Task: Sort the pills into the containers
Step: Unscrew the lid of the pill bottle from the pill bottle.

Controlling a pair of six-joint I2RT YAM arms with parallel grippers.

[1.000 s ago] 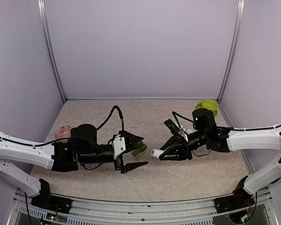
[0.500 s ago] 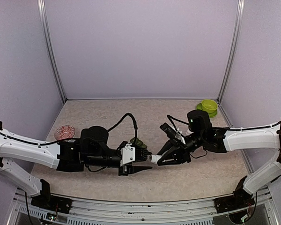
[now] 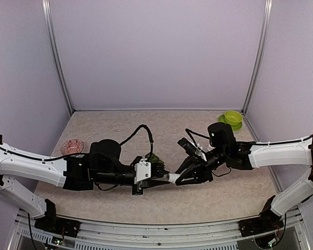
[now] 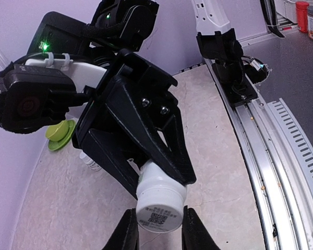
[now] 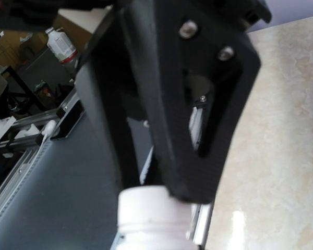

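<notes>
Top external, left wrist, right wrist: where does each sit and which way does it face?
Top external: above and behind, looking down at the table; left arm and right arm show.
Left wrist: on its arm, facing right; its fingers flank the white bottle.
Right wrist: facing left along its own dark fingers to the bottle.
Shared: the bottle, held by left gripper and right gripper.

The top external camera looks down from high behind the robot over the whole beige speckled desk (image 3: 161, 125). Each wrist camera sits very close, facing the opposite one across the small white plastic bottle (image 4: 160, 200), which all three views share.
</notes>
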